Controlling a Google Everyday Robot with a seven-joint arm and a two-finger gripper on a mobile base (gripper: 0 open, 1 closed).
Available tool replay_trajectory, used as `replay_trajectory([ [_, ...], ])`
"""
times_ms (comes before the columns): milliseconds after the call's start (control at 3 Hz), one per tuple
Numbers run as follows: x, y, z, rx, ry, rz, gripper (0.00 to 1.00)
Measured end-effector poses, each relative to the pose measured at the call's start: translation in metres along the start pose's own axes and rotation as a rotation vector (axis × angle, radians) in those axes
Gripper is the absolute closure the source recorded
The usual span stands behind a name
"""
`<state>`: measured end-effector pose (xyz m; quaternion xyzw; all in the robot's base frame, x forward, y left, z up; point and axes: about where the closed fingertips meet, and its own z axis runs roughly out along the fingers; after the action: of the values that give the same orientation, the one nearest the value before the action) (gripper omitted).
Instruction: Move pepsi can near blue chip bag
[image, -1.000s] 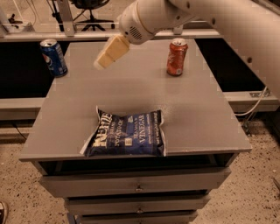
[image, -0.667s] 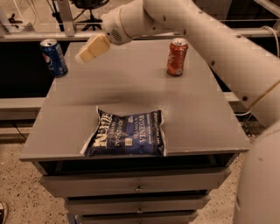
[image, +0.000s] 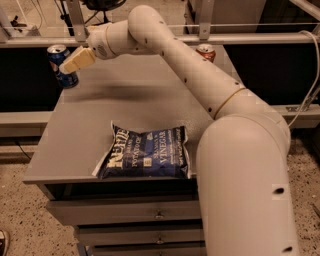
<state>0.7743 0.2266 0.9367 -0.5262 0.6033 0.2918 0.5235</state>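
The pepsi can (image: 61, 57), dark blue with a silver top, stands upright at the far left corner of the grey table (image: 140, 100). The blue chip bag (image: 145, 154), flat navy with white lettering, lies near the table's front edge. My gripper (image: 69, 66) reaches across from the right on the long white arm and sits right at the can, overlapping its front right side. I cannot tell whether it touches the can.
An orange-red soda can (image: 205, 51) stands at the far right of the table, partly hidden behind my arm (image: 200, 85). My arm's large lower link (image: 245, 185) fills the right foreground. Drawers (image: 125, 212) sit below the tabletop. Metal frames stand behind.
My gripper has swept left across the back of the table, from near the middle to right at the pepsi can. The cans and the bag have not moved.
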Motion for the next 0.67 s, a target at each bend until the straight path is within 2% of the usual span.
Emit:
replay_trajectory([
  [667,0.005,0.011,0.049,-0.086,0.057,-0.005,0.0],
])
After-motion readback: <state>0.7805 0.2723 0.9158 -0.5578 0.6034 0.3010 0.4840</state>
